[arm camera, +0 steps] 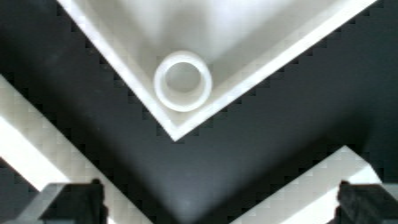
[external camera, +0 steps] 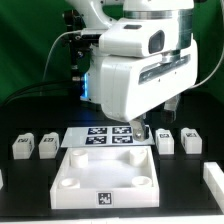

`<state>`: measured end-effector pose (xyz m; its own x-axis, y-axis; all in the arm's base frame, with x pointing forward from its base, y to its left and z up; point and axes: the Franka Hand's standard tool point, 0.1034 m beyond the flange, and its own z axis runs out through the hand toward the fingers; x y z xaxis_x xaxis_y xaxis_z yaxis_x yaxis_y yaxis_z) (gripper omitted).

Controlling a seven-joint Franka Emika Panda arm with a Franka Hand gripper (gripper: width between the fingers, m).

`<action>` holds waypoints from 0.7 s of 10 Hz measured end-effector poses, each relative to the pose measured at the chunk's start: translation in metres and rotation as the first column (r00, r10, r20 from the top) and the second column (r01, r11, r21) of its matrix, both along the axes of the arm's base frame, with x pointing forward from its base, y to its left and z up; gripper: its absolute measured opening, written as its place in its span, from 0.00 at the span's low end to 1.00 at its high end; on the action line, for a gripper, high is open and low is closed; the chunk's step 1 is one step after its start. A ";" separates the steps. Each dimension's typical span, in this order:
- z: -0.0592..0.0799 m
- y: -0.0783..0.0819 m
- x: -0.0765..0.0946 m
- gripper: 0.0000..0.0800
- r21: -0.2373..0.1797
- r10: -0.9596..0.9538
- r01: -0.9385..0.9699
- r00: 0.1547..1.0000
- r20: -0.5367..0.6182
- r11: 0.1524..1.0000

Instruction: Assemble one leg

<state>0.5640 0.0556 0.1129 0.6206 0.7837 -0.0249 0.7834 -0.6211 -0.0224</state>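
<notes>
Several small white legs with tags stand on the black table: two at the exterior view's left (external camera: pixel 22 146) (external camera: pixel 47 146), two at its right (external camera: pixel 166 141) (external camera: pixel 191 140). The white square tray (external camera: pixel 72 172) lies in the front middle. My gripper (external camera: pixel 140 129) hangs low just off the tray's near right corner, mostly hidden by the arm. In the wrist view the gripper (arm camera: pixel 221 205) is open and empty, with the dark fingers (arm camera: pixel 71 203) wide apart. The tray's corner (arm camera: pixel 125 45) with its round socket (arm camera: pixel 183 80) lies ahead of them. No leg shows in the wrist view.
The marker board (external camera: pixel 105 135) lies behind the tray, partly under the arm. Another white part (external camera: pixel 214 180) sits at the exterior view's right edge. White bands (arm camera: pixel 338 170) cross the wrist view near the fingers; I cannot tell what they are.
</notes>
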 end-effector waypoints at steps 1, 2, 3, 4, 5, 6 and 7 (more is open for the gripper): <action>0.000 0.000 0.000 0.81 0.000 0.000 0.000 1.000 0.000 1.000; 0.000 0.000 0.000 0.81 0.000 0.000 0.000 1.000 0.000 1.000; 0.000 0.000 0.000 0.81 0.000 0.016 -0.016 1.000 0.000 1.000; 0.000 0.000 0.000 0.81 0.002 0.051 -0.051 0.999 0.000 0.999; 0.000 0.000 0.000 0.81 0.002 0.048 -0.048 0.999 0.000 0.999; 0.001 -0.002 -0.001 0.81 0.001 0.085 -0.085 0.996 -0.001 0.996; 0.002 -0.010 -0.015 0.81 0.006 0.266 -0.266 0.964 -0.006 0.964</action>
<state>0.5494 0.0455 0.1151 0.3899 0.9205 -0.0241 0.9201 -0.3905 -0.0306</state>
